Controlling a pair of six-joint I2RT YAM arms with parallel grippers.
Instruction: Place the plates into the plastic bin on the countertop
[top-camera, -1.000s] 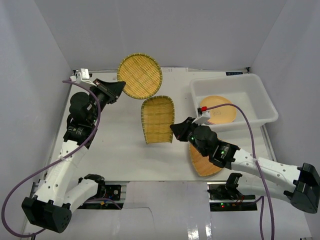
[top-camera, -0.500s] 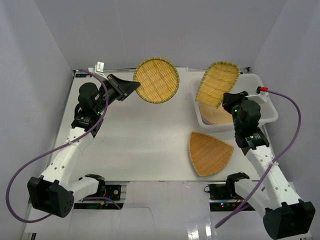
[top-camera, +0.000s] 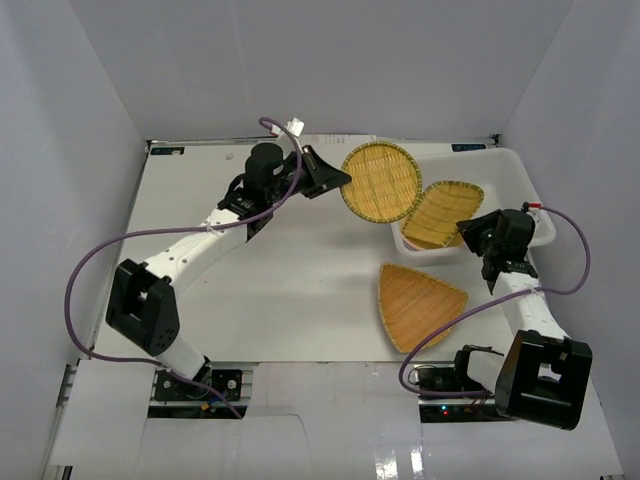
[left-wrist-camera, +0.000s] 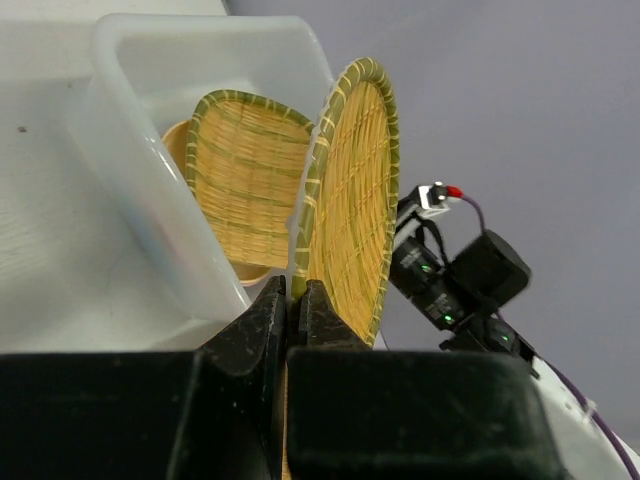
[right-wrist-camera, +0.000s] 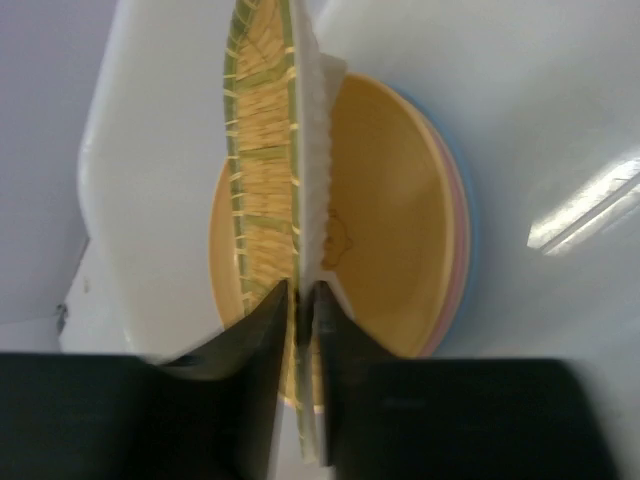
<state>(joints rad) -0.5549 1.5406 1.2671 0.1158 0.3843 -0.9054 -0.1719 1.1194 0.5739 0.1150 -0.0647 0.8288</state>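
My left gripper (top-camera: 338, 182) is shut on the rim of the round woven plate (top-camera: 382, 182), holding it roughly flat in the air at the left end of the plastic bin (top-camera: 522, 170). In the left wrist view the jaws (left-wrist-camera: 297, 292) pinch that round tray (left-wrist-camera: 355, 190) beside the bin wall (left-wrist-camera: 130, 170). My right gripper (top-camera: 466, 229) is starting to let go of the scoop-shaped woven plate (top-camera: 440, 213), tilted inside the bin. In the right wrist view that scoop tray (right-wrist-camera: 262, 170) stands on edge over the orange-yellow plate (right-wrist-camera: 390, 220), with pink and blue rims under it. The fan-shaped woven plate (top-camera: 420, 305) lies on the countertop (top-camera: 280, 290).
Pale grey walls close in the countertop on three sides. My left arm (top-camera: 200, 240) stretches diagonally across the left half of the table. The right arm's base (top-camera: 435, 383) and its purple cable sit at the near right corner.
My left arm has swung right, carrying the round woven plate from the back left to the bin's left end. My right gripper has lowered the scoop-shaped plate down into the bin.
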